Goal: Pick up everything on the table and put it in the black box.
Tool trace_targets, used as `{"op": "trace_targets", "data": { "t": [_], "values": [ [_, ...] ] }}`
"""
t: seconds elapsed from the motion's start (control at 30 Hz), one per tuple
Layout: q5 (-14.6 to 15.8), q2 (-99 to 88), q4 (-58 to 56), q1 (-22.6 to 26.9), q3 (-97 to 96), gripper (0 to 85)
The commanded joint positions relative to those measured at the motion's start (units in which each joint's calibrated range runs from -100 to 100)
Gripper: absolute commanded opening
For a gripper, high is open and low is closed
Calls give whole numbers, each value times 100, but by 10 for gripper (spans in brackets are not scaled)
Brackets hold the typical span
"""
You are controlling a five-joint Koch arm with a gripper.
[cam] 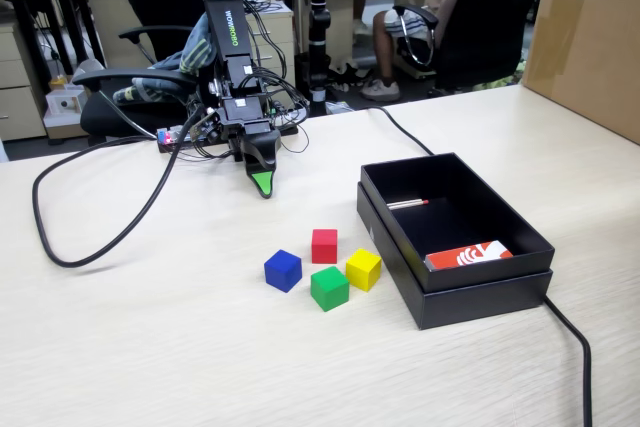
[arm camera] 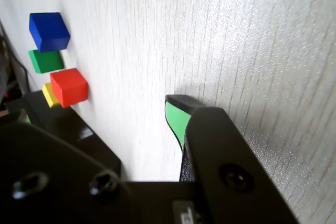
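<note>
Four small cubes lie together on the table in the fixed view: blue (cam: 283, 270), red (cam: 324, 245), green (cam: 329, 288) and yellow (cam: 363, 269). The open black box (cam: 398, 231) stands just right of the yellow cube. My gripper (cam: 262, 185) points down at the table, behind the cubes and apart from them. In the wrist view my gripper (arm camera: 100, 117) holds nothing. One green-padded fingertip (arm camera: 176, 116) shows with bare table beside it. The other jaw is a blurred dark mass at lower left. The blue (arm camera: 50, 31), green (arm camera: 46, 60), red (arm camera: 69, 87) and yellow (arm camera: 49, 95) cubes sit at upper left, beside the box (arm camera: 79, 129).
Inside the box lie a red and white packet (cam: 468, 255) and a thin pen-like stick (cam: 407, 204). A black cable (cam: 90, 237) loops on the table at left, another (cam: 575, 337) runs past the box at right. A cardboard box (cam: 585, 37) stands at far right.
</note>
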Motion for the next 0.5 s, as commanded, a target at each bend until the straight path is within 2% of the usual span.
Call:
{"op": "trace_targets", "data": {
  "t": [0.0,0.47],
  "values": [
    [-20,-13,-221,0,-139,503],
    [-103,-13,-221,54,-139,501]
  ]
}}
